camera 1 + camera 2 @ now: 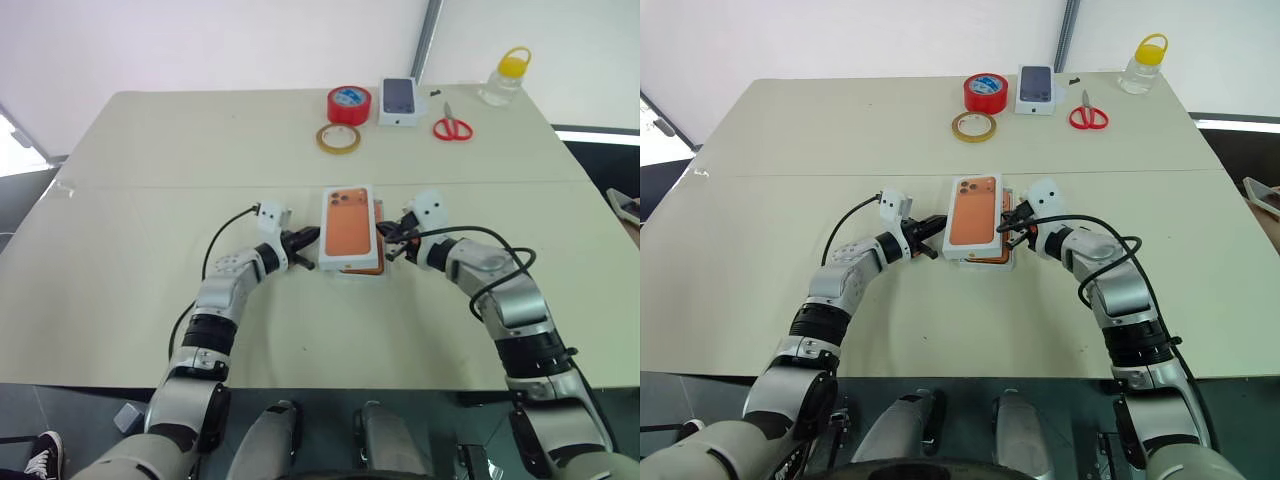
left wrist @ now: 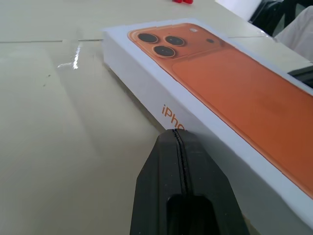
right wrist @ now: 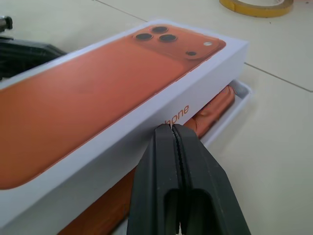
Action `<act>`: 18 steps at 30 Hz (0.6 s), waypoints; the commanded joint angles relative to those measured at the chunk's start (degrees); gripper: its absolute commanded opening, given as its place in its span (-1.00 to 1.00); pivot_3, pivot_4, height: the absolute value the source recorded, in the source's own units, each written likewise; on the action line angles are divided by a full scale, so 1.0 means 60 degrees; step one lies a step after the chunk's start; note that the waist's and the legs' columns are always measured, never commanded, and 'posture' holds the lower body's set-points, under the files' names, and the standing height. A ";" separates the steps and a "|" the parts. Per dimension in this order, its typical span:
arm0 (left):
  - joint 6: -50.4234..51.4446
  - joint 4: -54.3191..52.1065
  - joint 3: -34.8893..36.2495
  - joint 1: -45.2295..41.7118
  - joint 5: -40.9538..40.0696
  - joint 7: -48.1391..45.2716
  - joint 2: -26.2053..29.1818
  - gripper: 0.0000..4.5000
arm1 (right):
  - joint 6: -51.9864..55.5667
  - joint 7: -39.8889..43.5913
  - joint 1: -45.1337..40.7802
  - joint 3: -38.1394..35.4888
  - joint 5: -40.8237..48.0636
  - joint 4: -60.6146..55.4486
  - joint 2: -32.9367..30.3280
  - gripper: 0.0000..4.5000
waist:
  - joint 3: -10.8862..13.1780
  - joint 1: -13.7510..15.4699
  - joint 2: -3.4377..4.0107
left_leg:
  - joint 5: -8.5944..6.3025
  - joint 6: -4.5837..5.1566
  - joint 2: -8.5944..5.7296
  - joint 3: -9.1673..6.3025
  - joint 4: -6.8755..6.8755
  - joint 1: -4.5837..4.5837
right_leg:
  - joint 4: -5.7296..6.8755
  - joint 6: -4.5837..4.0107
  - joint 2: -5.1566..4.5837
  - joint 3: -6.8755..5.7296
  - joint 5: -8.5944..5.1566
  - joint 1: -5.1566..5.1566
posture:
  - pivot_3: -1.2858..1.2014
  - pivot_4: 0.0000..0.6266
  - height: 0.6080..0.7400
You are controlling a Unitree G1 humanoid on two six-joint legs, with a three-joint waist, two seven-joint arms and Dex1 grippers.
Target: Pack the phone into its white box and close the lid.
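Jaws shut on both grippers, left (image 1: 308, 238) and right (image 1: 388, 243), gripping nothing, flanking lid (image 1: 347, 222) askew over box (image 3: 238, 99); uneven push could jam it on phone (image 3: 213, 110).

Beige counter (image 1: 150, 200) with a seam running across it, glossy with soft overhead glare. White wall (image 1: 200, 40) behind, grey pole (image 1: 428, 35) leaning against it. Dark floor (image 1: 25, 195) at both sides, bright daylight patch far left.
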 commanded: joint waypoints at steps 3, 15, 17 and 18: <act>-0.0101 -0.0148 -0.0460 -0.0289 0.0083 -0.0428 -0.0321 -1.00 | 0.0369 0.0023 0.0092 -0.0306 0.0149 -0.0954 -0.0148 -0.98 | 0.0000 0.0008 0.0000 | 0.0001 -0.0001 0.0000 0.0001 0.0000 0.0000 | 0.0000 0.0000 0.0000 0.0000 0.0000 0.0000 | 0.03 -0.52 1.00; 0.0076 -0.0688 -0.0725 0.0097 0.0123 -0.0641 -0.0409 -1.00 | 0.0729 -0.0094 0.0560 -0.0634 0.0172 -0.1530 -0.0198 -0.98 | 0.0002 0.0027 -0.0003 | 0.0001 -0.0001 -0.0001 0.0001 0.0001 0.0000 | 0.0000 0.0001 -0.0001 0.0001 0.0000 0.0002 | 0.03 -0.52 1.00; 0.0153 -0.0826 -0.0711 0.0133 0.0074 -0.0655 -0.0425 -1.00 | 0.0755 -0.0108 0.0623 -0.0593 0.0133 -0.1604 -0.0177 -0.98 | 0.0002 0.0018 -0.0003 | 0.0001 -0.0002 0.0000 0.0001 0.0001 0.0000 | 0.0000 0.0001 0.0000 0.0000 0.0000 0.0002 | 0.03 -0.52 1.00; 0.0115 -0.0889 -0.0747 0.0142 0.0124 -0.0649 -0.0417 -1.00 | 0.0783 -0.0132 0.0644 -0.0613 0.0135 -0.1628 -0.0158 -0.98 | 0.0002 0.0014 -0.0003 | 0.0001 -0.0001 0.0000 0.0001 0.0001 0.0000 | 0.0000 0.0001 0.0000 0.0000 0.0000 0.0002 | 0.03 -0.52 1.00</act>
